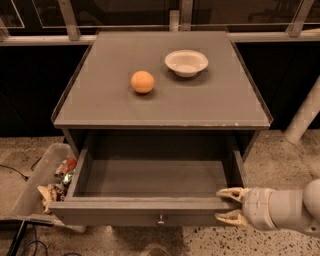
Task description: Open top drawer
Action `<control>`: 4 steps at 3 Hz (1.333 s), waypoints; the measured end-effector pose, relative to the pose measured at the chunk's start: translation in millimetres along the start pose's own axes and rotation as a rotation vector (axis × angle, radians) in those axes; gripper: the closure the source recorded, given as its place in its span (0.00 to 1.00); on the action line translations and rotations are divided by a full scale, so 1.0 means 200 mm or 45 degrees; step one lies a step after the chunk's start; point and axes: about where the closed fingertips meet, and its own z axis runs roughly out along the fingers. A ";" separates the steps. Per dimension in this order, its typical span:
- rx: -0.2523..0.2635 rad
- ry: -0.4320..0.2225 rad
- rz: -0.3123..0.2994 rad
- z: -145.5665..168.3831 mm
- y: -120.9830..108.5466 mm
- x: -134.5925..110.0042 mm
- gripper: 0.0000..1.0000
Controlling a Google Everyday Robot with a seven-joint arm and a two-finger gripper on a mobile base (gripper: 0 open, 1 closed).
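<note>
Speckled floor [282, 162], dark windows [125, 12] with pale frames behind, white post [305, 112] at right.

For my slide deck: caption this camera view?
The top drawer stands open, gripper at its front's right end; orange and bowl on the cabinet.
</note>
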 end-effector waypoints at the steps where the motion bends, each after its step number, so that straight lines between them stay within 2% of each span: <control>1: 0.007 -0.014 0.024 -0.07 0.12 0.06 0.85; 2: 0.007 -0.014 0.024 -0.08 0.12 0.04 1.00; 3: -0.005 -0.020 0.019 -0.11 0.22 0.03 1.00; 4: -0.005 -0.020 0.019 -0.11 0.22 0.03 0.81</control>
